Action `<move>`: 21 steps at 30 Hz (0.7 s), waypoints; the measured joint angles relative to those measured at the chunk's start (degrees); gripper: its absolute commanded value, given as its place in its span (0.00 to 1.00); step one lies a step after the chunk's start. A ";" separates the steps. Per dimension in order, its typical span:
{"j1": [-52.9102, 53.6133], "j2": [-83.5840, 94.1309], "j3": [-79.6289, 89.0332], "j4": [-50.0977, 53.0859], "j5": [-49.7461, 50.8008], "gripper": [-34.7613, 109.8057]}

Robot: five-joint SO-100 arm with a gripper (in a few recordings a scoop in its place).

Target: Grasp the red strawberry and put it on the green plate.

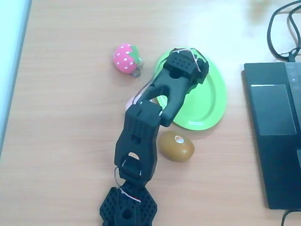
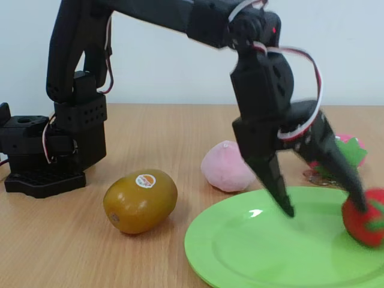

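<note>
- I see the red strawberry (image 2: pixel 365 224) in the fixed view: small, glossy, solid red, with a bit of green on its right side. It sits on the green plate (image 2: pixel 252 252), near the rim at about 3 o'clock.
- I see the green plate (image 1: pixel 211 101) in the overhead view: bright lime-green, oval, raised rim, flat on the wooden table, partly covered by the arm.

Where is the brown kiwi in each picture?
Overhead view: the brown kiwi lies on the table just below the green plate, right of the arm.
Fixed view: the brown kiwi sits at lower left, left of the green plate.
Shared landmark: the green plate beside it.
</note>
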 measured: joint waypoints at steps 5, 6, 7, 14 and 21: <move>-3.16 12.30 3.78 -0.18 -0.97 0.47; -4.04 14.94 4.75 -0.62 -0.97 0.46; -4.75 17.67 6.15 -0.88 -0.97 0.44; -11.07 40.34 19.69 -10.99 -1.49 0.34; -15.73 65.48 40.52 -27.77 -1.41 0.22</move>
